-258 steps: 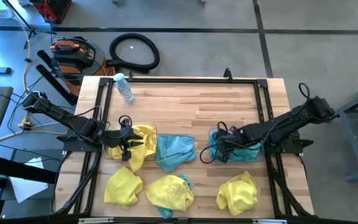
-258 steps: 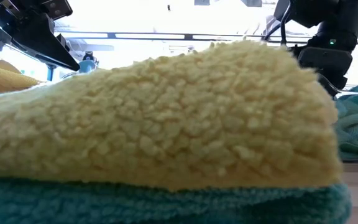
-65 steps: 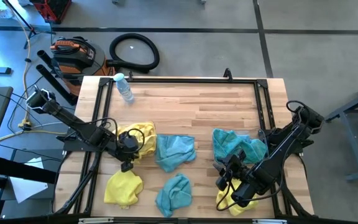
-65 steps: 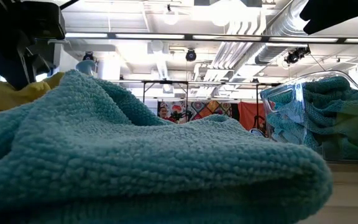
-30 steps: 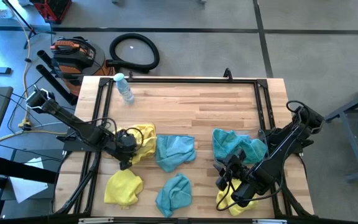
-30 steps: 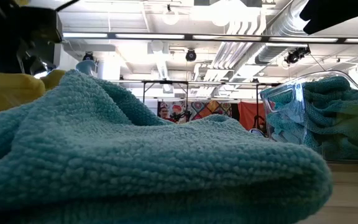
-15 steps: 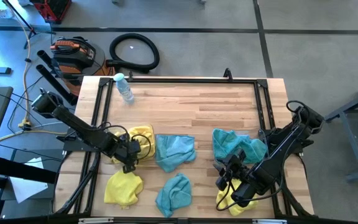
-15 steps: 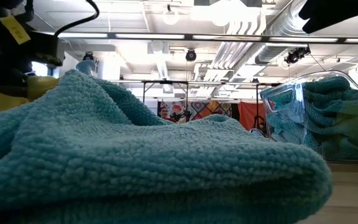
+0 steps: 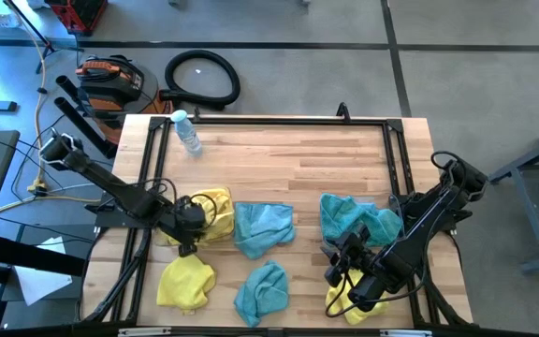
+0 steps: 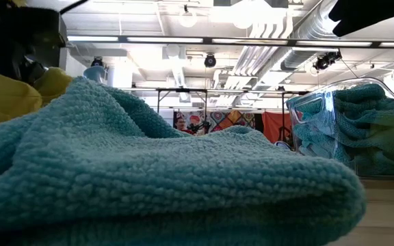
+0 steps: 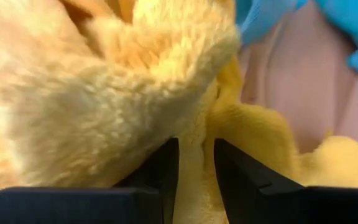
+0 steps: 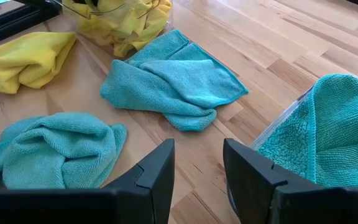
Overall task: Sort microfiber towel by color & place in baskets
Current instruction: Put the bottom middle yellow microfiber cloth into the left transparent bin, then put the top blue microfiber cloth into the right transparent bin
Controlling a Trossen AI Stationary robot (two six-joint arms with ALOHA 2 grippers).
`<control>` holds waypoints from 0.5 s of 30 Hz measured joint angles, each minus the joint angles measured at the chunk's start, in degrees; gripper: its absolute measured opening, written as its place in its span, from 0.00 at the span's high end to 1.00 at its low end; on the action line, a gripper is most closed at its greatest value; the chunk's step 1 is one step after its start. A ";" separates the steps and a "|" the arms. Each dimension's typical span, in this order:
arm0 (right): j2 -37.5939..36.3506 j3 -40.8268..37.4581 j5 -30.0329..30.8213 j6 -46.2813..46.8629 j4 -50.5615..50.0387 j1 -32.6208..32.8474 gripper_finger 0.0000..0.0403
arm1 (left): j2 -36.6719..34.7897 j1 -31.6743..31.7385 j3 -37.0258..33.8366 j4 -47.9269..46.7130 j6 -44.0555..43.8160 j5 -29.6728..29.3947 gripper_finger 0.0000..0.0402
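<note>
Left hand (image 9: pixel 192 221) has returned over the yellow basket (image 9: pixel 215 204), pinching a yellow towel (image 11: pixel 104 106); right hand (image 12: pixel 194 168) open, waiting

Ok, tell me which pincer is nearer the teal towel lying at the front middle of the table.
Right. The right pincer hangs just beside that teal towel, over a yellow towel. The left pincer is farther off, pinching yellow cloth at the left basket.
</note>
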 joint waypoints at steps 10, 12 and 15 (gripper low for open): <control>0.00 0.01 3.17 -3.70 0.16 -0.17 0.67 | -8.48 0.04 0.00 -0.87 4.04 -3.22 0.77; 0.00 0.02 5.38 -5.33 1.23 -0.86 0.67 | -9.23 0.04 0.00 -0.39 5.89 -3.92 0.77; 0.00 -0.01 5.71 -8.51 5.11 -3.75 0.67 | -9.82 0.04 0.00 2.13 9.99 -6.27 0.77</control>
